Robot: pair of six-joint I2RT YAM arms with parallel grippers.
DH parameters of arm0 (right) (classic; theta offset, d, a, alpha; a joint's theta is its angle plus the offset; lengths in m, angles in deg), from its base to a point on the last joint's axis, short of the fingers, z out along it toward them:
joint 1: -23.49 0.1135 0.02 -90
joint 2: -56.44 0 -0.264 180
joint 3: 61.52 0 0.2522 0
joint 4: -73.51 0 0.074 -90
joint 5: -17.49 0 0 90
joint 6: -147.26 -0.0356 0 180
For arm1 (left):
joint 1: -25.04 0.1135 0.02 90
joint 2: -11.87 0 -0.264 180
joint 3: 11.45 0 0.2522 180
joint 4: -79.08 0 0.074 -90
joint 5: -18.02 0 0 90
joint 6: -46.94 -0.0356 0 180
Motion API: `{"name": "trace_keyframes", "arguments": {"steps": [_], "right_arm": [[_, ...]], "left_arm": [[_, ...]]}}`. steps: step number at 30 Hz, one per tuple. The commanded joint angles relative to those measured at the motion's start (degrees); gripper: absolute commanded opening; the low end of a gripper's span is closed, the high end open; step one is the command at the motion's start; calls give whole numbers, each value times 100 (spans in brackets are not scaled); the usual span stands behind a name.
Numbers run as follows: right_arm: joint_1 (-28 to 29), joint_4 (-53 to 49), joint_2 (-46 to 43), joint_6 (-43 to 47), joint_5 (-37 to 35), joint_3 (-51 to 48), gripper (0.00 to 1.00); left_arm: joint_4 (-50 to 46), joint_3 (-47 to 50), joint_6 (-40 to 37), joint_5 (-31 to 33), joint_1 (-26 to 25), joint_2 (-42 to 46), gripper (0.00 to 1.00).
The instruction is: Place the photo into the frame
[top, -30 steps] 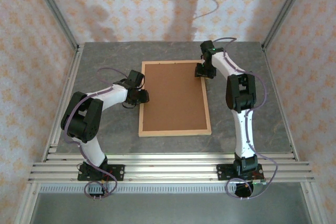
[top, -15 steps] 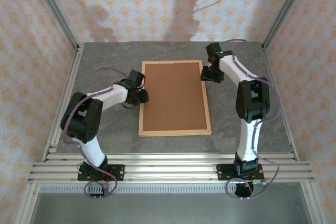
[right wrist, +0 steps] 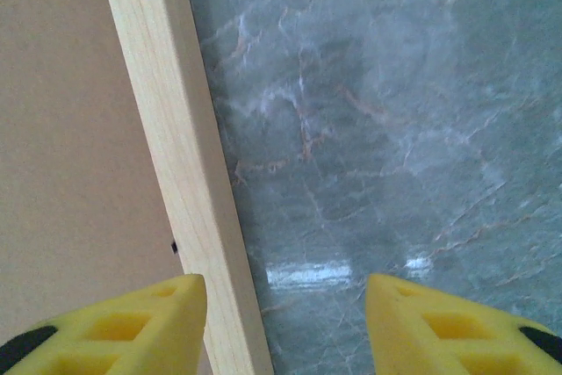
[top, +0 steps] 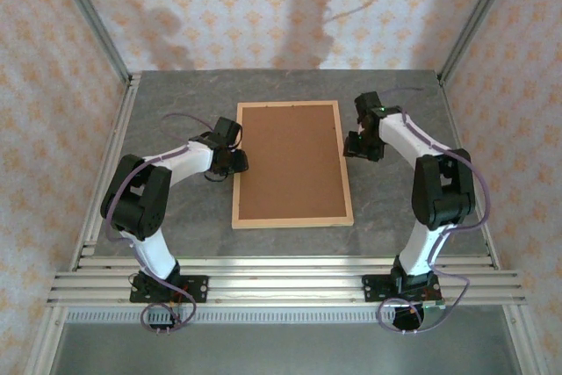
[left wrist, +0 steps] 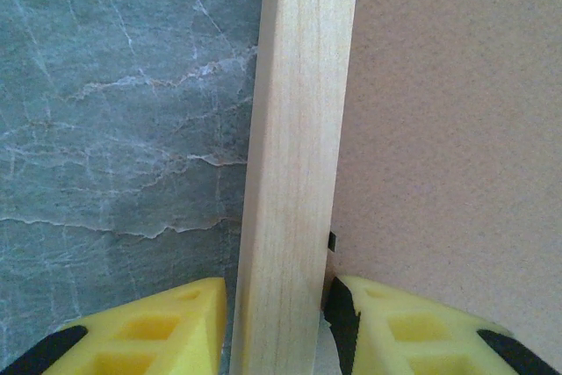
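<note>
The frame (top: 292,220) lies flat in the middle of the table (top: 176,98), long way running from 12 to 6, back side up. A brown board (top: 290,160) fills it from rail to rail, so whatever sits under the board can't be made out from here.

The left gripper (top: 237,161) is at the frame's 9 o'clock edge, low on the table. Seen close, its yellow fingers (left wrist: 167,331) sit astride the left rail (left wrist: 299,129), one on the table side and one on the board side. They are drawn in tight against the wood, pinching the rail. A small dark tab (left wrist: 332,240) shows at the seam between rail and board, right by the inner finger.

The right gripper (top: 353,145) hangs at about 3 o'clock of the frame, a bit toward the far end, just outside the right rail. Its fingers (right wrist: 132,318) stand spread wide with nothing held. One hovers over the inner edge of the right rail (right wrist: 189,173) and the board, the other is well out over bare stone (right wrist: 395,129). The rail runs between them, close to the inner finger. Another small dark tab (right wrist: 174,246) sits at the board's edge there.
</note>
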Motion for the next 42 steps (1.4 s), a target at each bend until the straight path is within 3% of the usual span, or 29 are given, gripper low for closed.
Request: {"name": "trace_keyframes", "arguments": {"steps": [1,27,42], "right_arm": [[72,268,-238,-70,203,-244,51],[160,957,543,-263,258,-539,50],[656,591,1286,-429,165,-328,52]], "left_arm": [[-282,120,53,208,-13,-35,39],[-228,240,99,151,-15,-50,39],[-123,314,170,38,-50,-81,39]]}}
